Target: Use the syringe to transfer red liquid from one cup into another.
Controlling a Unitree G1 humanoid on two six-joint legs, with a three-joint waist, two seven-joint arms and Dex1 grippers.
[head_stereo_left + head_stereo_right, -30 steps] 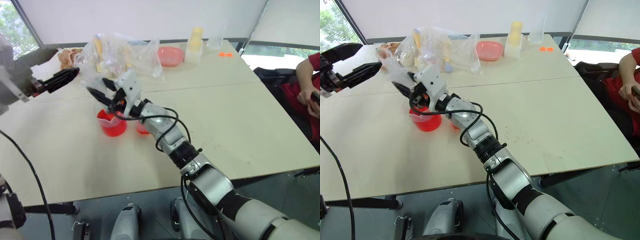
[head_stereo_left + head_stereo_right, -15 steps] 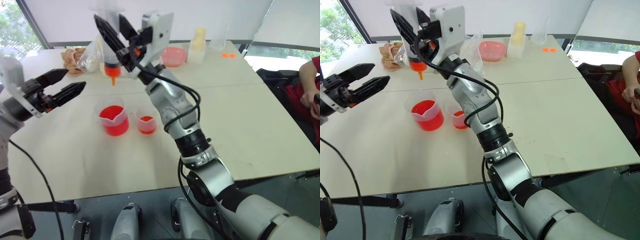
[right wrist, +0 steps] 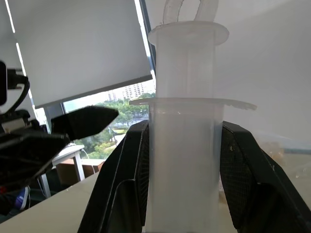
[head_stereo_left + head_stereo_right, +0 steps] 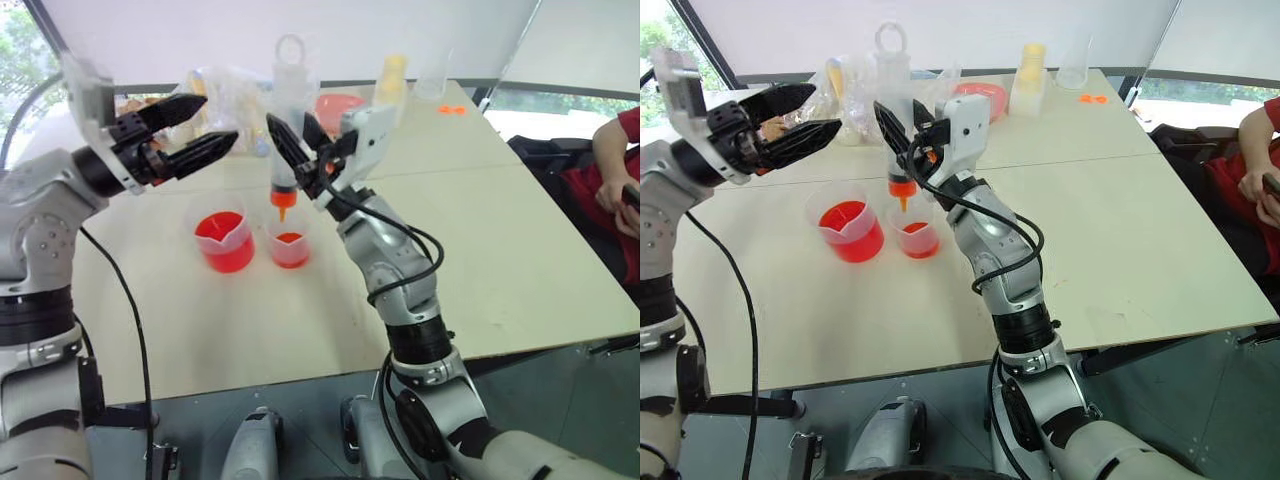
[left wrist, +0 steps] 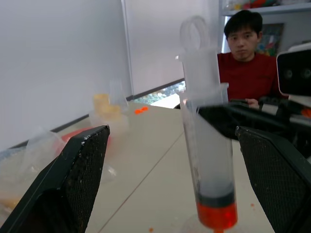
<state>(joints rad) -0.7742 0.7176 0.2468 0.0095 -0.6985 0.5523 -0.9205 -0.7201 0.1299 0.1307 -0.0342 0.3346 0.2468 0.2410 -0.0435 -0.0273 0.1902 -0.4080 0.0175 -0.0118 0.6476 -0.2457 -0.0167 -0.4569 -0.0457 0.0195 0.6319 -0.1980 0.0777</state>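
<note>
Syringe [image 4: 283, 160] now upright over cup [image 4: 290, 243]

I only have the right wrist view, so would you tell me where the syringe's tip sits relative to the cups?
Observer: The syringe hangs upright, its orange tip above the small cup, not yet in it.
Operator: Thank you. Is there liquid in that cup?
Observer: Yes, some red liquid at its bottom; the wider beaker to its left holds more.
Operator: And the left gripper?
Observer: The left gripper is open, up beside the syringe, not touching it.
</note>
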